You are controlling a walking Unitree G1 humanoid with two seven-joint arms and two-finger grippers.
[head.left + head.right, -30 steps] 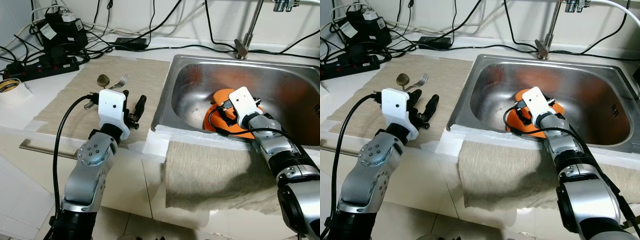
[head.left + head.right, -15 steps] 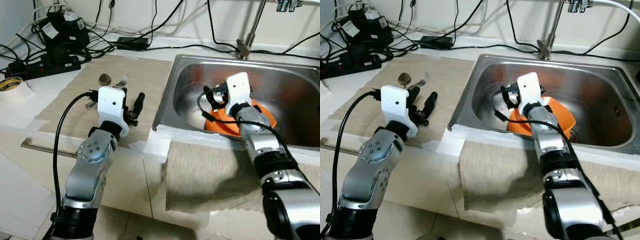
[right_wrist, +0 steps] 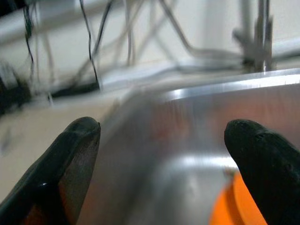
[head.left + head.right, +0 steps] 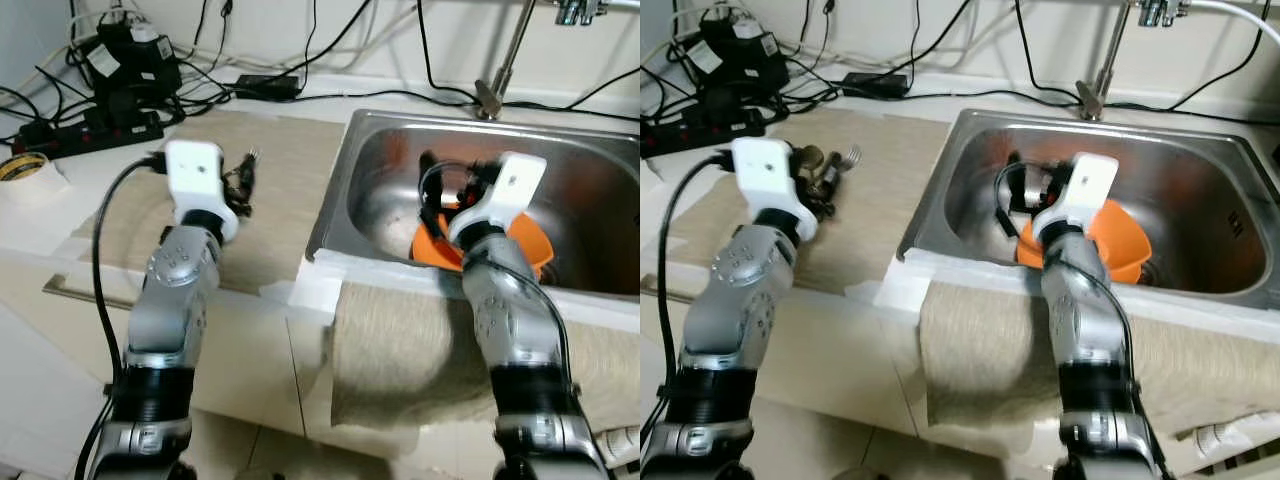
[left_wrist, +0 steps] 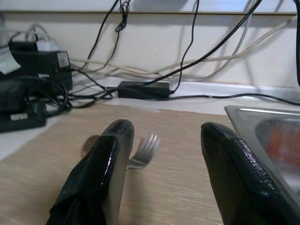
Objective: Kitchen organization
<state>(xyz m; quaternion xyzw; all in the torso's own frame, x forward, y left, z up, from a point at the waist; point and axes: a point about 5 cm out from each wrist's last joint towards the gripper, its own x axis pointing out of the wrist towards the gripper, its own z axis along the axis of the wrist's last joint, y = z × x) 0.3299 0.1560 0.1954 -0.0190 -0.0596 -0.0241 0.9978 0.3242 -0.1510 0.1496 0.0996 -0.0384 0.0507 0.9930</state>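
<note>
A white kitchen table (image 4: 60,225) carries a beige woven mat (image 4: 290,160) beside a sunken stainless steel sink (image 4: 1200,165), with a tangle of black cables and a black power strip (image 4: 95,130) along the back wall. A roll of tape (image 4: 20,168) lies at the table's far left. A beige cloth (image 4: 980,350) hangs over the front edge below the sink.

The left pincer (image 5: 161,154) hovers over the mat with its two black fingers spread wide and nothing between them; a silver fork (image 5: 143,150) and a spoon (image 5: 89,143) lie on the mat just ahead of it.

The right pincer (image 3: 161,154) is raised over the sink basin, fingers also wide apart and empty. An orange plastic bowl (image 4: 1115,240) rests tilted on the sink floor, just beneath and beside that wrist.
</note>
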